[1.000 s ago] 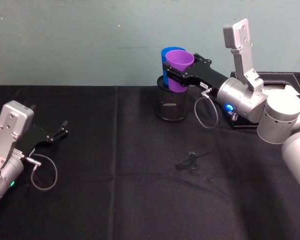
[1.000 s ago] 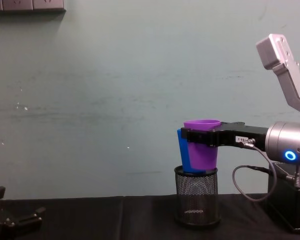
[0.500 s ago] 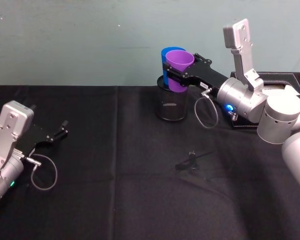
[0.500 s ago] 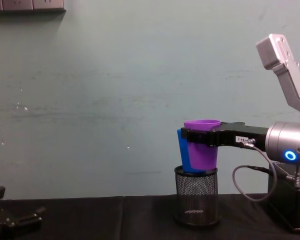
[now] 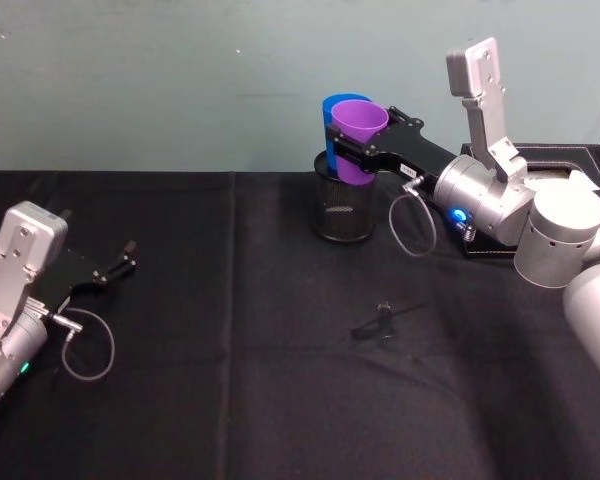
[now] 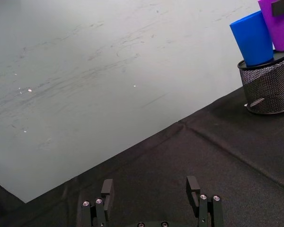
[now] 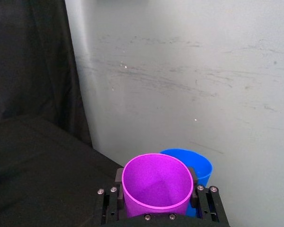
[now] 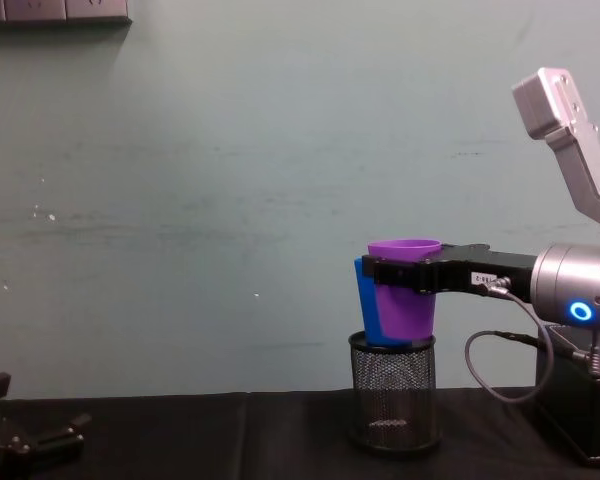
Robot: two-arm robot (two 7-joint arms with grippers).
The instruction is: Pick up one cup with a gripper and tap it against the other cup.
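Unmoved since a second ago, with right gripper (image 5: 365,152) pinching upright purple cup (image 5: 357,130) over mesh holder (image 5: 342,212), apparently touching blue cup (image 5: 328,110) just to its left, and left gripper (image 5: 115,268) spread, parked well apart.

— What sort of place is shown?

— A robotics lab or test room is suggested. A tabletop (image 5: 280,400) is draped in plain black cloth and set against a bare, scuffed pale-green wall (image 8: 230,200).

— By what else is that supported?

— Two silver robot arms are seen over it, the left arm (image 5: 10,300) and the right arm (image 5: 500,205), the latter marked by a lit blue ring light (image 8: 580,311) and a loose cable (image 8: 468,362). A plain purple cup (image 5: 358,125) is clamped in the right hand (image 5: 355,155). A black curtain (image 7: 28,61) is hung beside the wall, and grey plates (image 8: 65,10) are fixed high on it.
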